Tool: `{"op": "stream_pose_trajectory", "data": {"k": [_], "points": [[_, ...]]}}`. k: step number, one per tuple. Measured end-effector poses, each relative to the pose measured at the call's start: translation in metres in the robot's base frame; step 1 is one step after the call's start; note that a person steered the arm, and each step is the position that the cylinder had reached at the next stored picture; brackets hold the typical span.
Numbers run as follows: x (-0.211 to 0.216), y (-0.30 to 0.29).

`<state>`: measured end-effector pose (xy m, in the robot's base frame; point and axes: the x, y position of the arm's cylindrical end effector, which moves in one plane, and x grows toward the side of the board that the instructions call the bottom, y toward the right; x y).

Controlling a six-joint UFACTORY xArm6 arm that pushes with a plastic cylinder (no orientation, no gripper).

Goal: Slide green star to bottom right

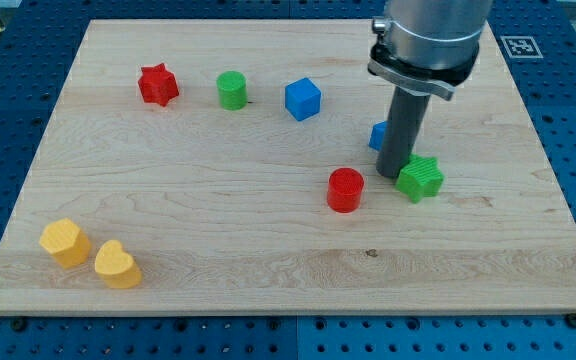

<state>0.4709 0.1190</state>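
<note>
The green star (421, 178) lies on the wooden board (218, 250), right of centre. My tip (392, 175) is right at the star's left side, touching or nearly touching it. The rod rises from there to the arm's grey body at the view's top. A red cylinder (345, 190) stands just left of my tip, apart from it. A blue block (377, 135) is mostly hidden behind the rod.
A blue cube (303, 99), a green cylinder (232, 90) and a red star (157, 84) lie toward the view's top left. Two yellow blocks (65, 242) (117, 265) sit at the bottom left. A printed marker (519, 45) is at the board's top right corner.
</note>
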Motion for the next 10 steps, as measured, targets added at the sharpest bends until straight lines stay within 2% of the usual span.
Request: {"op": "stream_pose_trajectory", "data": {"k": [3,4,7,9,10], "points": [[0.0,0.062],[0.007,0.066],[0.07,0.067],[0.083,0.029],[0.106,0.024]]}}
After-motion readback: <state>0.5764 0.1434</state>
